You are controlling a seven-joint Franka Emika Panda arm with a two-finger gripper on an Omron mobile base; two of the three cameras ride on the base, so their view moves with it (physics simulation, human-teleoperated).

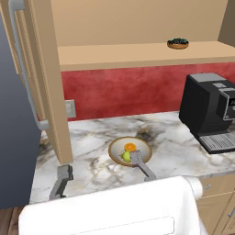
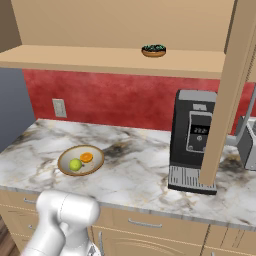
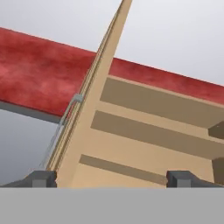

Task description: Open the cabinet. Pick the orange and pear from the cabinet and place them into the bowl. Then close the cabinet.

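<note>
The cabinet (image 1: 137,55) stands open, its left door (image 1: 50,92) swung out toward me with the silver handle (image 1: 23,69) on its outer face. The right door (image 2: 225,100) is swung out too. On the counter the tan bowl (image 1: 146,146) holds the orange (image 1: 130,147) and the pear (image 1: 126,156); from the right they show as bowl (image 2: 65,157), orange (image 2: 86,157) and pear (image 2: 75,164). My gripper (image 1: 102,172) hangs open and empty, close to the camera in front of the bowl. In the hand view the gripper (image 3: 111,179) faces a door's edge (image 3: 94,87) and the open cabinet's shelves.
A donut with dark icing (image 1: 177,43) sits on the cabinet's lower shelf. A black coffee machine (image 2: 195,140) stands on the marble counter (image 2: 140,170) right of the bowl, with the right door's edge in front of it. Drawers (image 2: 145,225) run below the counter.
</note>
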